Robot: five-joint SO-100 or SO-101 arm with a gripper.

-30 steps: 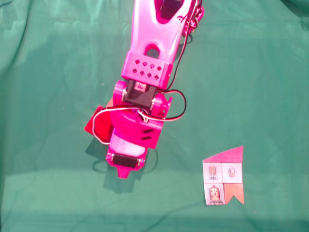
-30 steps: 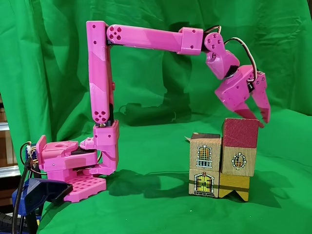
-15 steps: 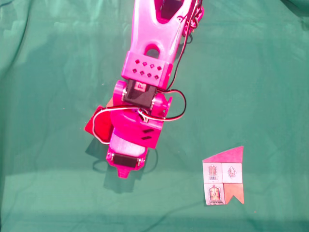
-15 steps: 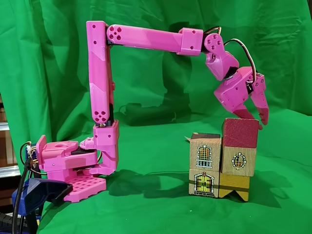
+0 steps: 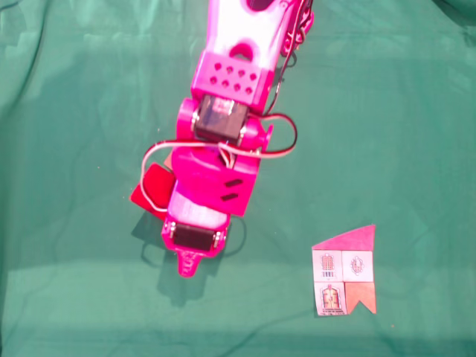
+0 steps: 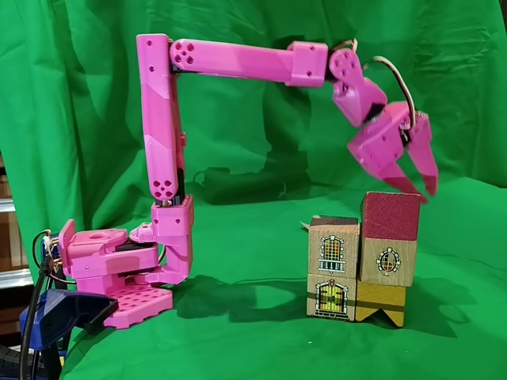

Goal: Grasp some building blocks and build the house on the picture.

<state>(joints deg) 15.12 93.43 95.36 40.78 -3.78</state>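
In a fixed view from the side, the house [image 6: 358,265] stands on the green cloth as several stacked building blocks. Wooden window and door blocks form the left column. On the right, a dark red block [image 6: 390,215] tops a round-window block and a notched one. My magenta gripper [image 6: 420,184] hangs nearly closed and empty just above the red block, not touching it. In a fixed view from above, the gripper [image 5: 187,260] covers most of the stack, and the red block [image 5: 138,196] pokes out at its left. The picture [image 5: 344,271] lies flat at the lower right.
The arm's base [image 6: 111,273] sits at the left in the side view, with a blue clamp [image 6: 55,313] in front of it. Green cloth [image 5: 387,111] covers the table and the backdrop, with open room all around the stack.
The gripper has lifted a little off the dark red block and drawn back toward the base. Its fingers stay nearly closed. The blocks have not moved.
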